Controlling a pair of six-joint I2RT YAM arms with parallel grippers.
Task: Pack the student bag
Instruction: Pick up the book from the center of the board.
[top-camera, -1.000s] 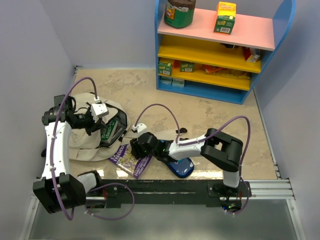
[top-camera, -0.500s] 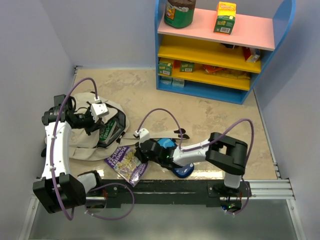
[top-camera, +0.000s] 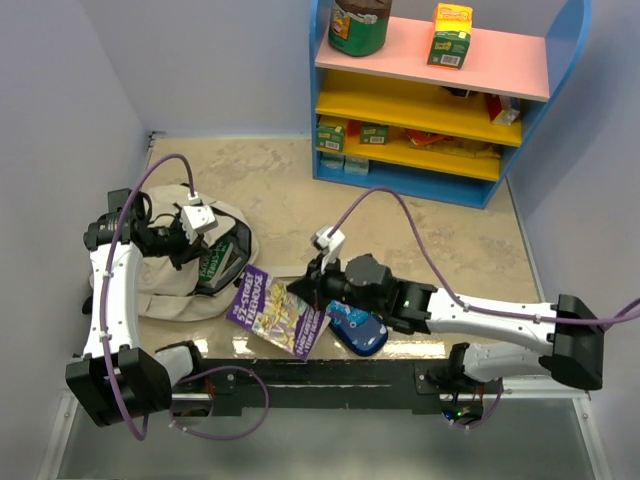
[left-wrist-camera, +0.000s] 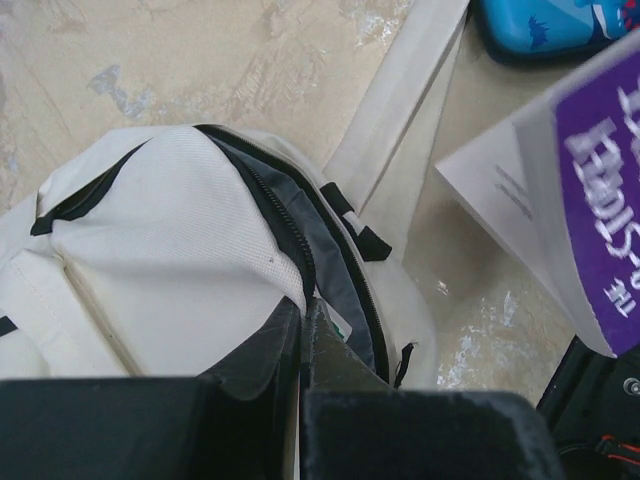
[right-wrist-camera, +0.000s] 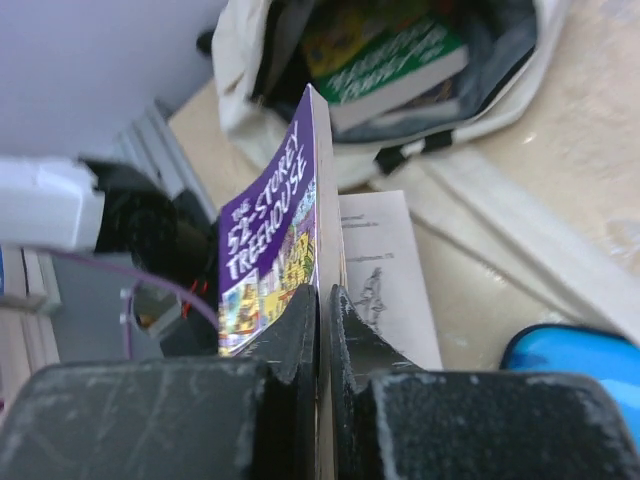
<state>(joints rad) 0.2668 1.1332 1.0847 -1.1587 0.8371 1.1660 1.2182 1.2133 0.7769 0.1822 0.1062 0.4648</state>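
Beige canvas, soft and slumped, makes up the student bag (top-camera: 170, 285), which lies on the marbled tabletop (top-camera: 420, 220) beneath the left fingers (left-wrist-camera: 290, 335). Those are pressed together on the rim of its mouth, just where the black zip (left-wrist-camera: 285, 225) runs beside the grey lining (left-wrist-camera: 325, 245). Two flat beige straps run away from them across the stone-patterned surface. Inside the open mouth I count one green paperback (right-wrist-camera: 395, 60), lying flat. The right fingers (right-wrist-camera: 308, 320) are clamped on the edge of a second book, a glossy purple paperback (right-wrist-camera: 265, 235) held on edge, its cover facing to their left and a white printed page fanning out on their other side. Just beside them, low to the right, sits one rounded, shiny blue pencil case (top-camera: 358, 332). The bag's mouth lies straight beyond the purple book's top edge, apart from it.
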